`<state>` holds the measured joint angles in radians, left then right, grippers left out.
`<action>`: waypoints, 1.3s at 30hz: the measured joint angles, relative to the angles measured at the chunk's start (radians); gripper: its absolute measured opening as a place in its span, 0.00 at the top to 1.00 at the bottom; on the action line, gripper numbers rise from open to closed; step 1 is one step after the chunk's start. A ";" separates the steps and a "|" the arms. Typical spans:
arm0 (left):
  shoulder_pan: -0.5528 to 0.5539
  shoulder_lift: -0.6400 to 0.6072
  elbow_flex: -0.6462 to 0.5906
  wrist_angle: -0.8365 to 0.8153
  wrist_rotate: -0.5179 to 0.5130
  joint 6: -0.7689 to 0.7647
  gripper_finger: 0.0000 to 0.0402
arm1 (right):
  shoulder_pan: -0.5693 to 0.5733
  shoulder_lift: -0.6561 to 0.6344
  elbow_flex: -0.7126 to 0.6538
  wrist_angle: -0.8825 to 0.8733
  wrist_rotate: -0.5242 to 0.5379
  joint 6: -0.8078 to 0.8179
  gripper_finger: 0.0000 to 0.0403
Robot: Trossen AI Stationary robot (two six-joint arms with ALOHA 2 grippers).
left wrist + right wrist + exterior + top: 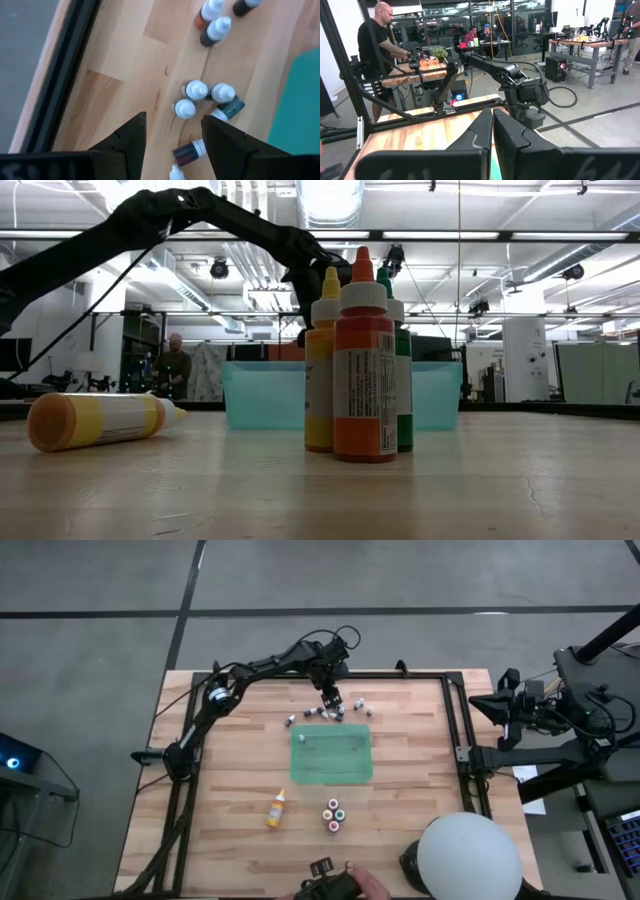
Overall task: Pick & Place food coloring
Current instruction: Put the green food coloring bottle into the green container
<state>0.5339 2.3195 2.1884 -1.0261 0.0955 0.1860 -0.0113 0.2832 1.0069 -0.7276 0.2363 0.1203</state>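
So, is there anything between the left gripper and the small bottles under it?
Nothing visible is. The left gripper hangs open directly over the cluster of small bottles near the table's far edge, with only bare wood around them; the green bin stands beside.

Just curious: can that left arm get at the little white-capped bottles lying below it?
Probably yes. The left gripper hangs open right above the small bottles on bare wood, nothing between; they crowd close, though.

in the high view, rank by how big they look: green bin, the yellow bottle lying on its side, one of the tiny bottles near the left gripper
1. green bin, by far the largest.
2. yellow bottle, lying on the wood.
3. tiny bottle, a mere speck beside the open left gripper.
The camera looks straight down, so nearness hardly skews this.
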 joint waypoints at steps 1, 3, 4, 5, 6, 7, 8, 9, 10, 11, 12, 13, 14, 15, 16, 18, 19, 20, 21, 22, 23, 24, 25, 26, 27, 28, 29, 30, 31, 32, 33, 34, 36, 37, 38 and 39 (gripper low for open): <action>0.000 0.008 0.021 -0.005 0.000 0.000 0.59 | 0.000 0.000 0.000 0.000 0.000 0.000 0.98; 0.000 0.029 0.064 -0.027 0.000 0.000 0.59 | 0.000 0.000 0.000 0.000 0.000 0.000 0.98; 0.000 0.044 0.088 -0.036 -0.001 0.000 0.59 | 0.000 0.000 0.000 0.000 0.000 0.001 0.98; 0.000 0.061 0.115 -0.049 -0.001 0.000 0.59 | 0.000 0.000 0.000 0.000 0.000 0.000 0.98; 0.001 0.079 0.145 -0.071 -0.001 0.000 0.59 | 0.000 0.000 0.000 0.000 0.000 0.000 0.98; 0.001 0.096 0.167 -0.085 -0.001 0.000 0.59 | 0.000 0.000 0.000 0.000 0.000 0.000 0.98; 0.001 0.101 0.167 -0.078 -0.002 0.000 0.59 | 0.000 0.000 0.000 0.000 0.000 0.001 0.98; 0.001 0.100 0.153 -0.064 -0.002 0.000 0.59 | 0.000 0.000 0.000 0.000 0.000 0.001 0.98; 0.001 0.098 0.147 -0.072 -0.001 -0.002 0.59 | 0.000 0.000 0.000 0.000 0.000 0.000 0.98; 0.001 0.098 0.146 -0.084 -0.001 -0.005 0.59 | 0.000 0.000 0.000 0.000 0.000 0.000 0.98; 0.001 0.098 0.146 -0.090 -0.001 -0.005 0.59 | 0.000 0.000 0.000 0.000 0.000 0.000 0.98; 0.000 0.098 0.147 -0.099 -0.001 -0.005 0.59 | 0.000 0.000 0.000 0.000 0.000 0.001 0.98; 0.000 0.097 0.148 -0.107 -0.001 -0.005 0.59 | 0.000 0.000 0.000 0.000 0.000 0.002 0.98; 0.000 0.097 0.148 -0.113 -0.001 -0.005 0.59 | 0.000 0.000 0.000 0.000 0.000 0.000 0.98; 0.000 0.097 0.148 -0.118 -0.001 -0.005 0.59 | 0.000 0.000 0.000 0.000 0.000 0.000 0.98; 0.000 0.097 0.148 -0.117 -0.001 -0.006 0.59 | 0.000 0.000 0.000 0.000 0.000 0.001 0.98; 0.000 0.097 0.148 -0.118 -0.001 -0.006 0.59 | 0.000 0.000 0.000 0.000 0.000 0.002 0.98; 0.000 0.097 0.148 -0.118 -0.001 -0.006 0.59 | 0.000 0.000 0.000 0.000 0.000 0.000 0.98; -0.001 0.096 0.149 -0.119 -0.001 -0.007 0.59 | 0.000 0.000 0.000 0.000 0.000 0.000 0.98; -0.002 0.096 0.148 -0.120 -0.001 -0.007 0.59 | 0.000 0.000 0.000 0.000 0.000 0.000 0.98; -0.005 0.096 0.148 -0.122 -0.001 -0.007 0.59 | 0.000 0.000 0.000 0.000 0.000 0.002 0.98; -0.007 0.096 0.148 -0.124 0.000 -0.007 0.59 | 0.000 0.000 0.000 0.000 0.000 0.002 0.98; -0.010 0.096 0.148 -0.127 0.000 -0.007 0.59 | 0.000 0.000 0.000 0.000 0.000 0.000 0.98; -0.012 0.096 0.148 -0.127 0.000 -0.005 0.59 | 0.000 0.000 0.000 0.000 0.000 0.000 0.98; -0.015 0.096 0.148 -0.127 0.001 -0.001 0.59 | 0.000 0.000 0.000 0.000 0.000 0.001 0.98; -0.017 0.096 0.148 -0.127 0.005 0.007 0.59 | 0.000 0.000 0.000 0.000 0.000 0.002 0.98; -0.019 0.096 0.148 -0.128 0.012 0.020 0.59 | 0.000 0.000 0.000 0.000 0.000 0.001 0.98; -0.021 0.096 0.148 -0.128 0.020 0.033 0.59 | 0.000 0.000 0.000 0.000 0.000 0.000 0.98; -0.024 0.096 0.148 -0.128 0.021 0.045 0.59 | 0.000 0.000 0.000 0.000 0.000 0.000 0.98; -0.027 0.096 0.148 -0.128 0.022 0.051 0.59 | 0.000 0.000 0.000 0.000 0.000 0.001 0.98; -0.029 0.096 0.148 -0.128 0.022 0.055 0.59 | 0.000 0.000 0.000 0.000 0.000 0.002 0.98; -0.029 0.096 0.148 -0.128 0.022 0.058 0.59 | 0.000 0.000 0.000 0.000 0.000 0.001 0.98; -0.031 0.096 0.148 -0.129 0.022 0.071 0.59 | 0.000 0.000 0.000 0.000 0.000 0.000 0.98; -0.031 0.096 0.148 -0.129 0.022 0.076 0.59 | 0.000 0.000 0.000 0.000 0.000 0.001 0.98; -0.031 0.096 0.148 -0.129 0.022 0.080 0.59 | 0.000 0.000 0.000 0.000 0.000 0.002 0.98; -0.031 0.096 0.148 -0.128 0.022 0.084 0.59 | 0.000 0.000 0.000 0.000 0.000 0.000 0.98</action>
<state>0.5026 2.4153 2.3360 -1.1546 0.1173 0.2697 -0.0113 0.2832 1.0069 -0.7277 0.2363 0.1205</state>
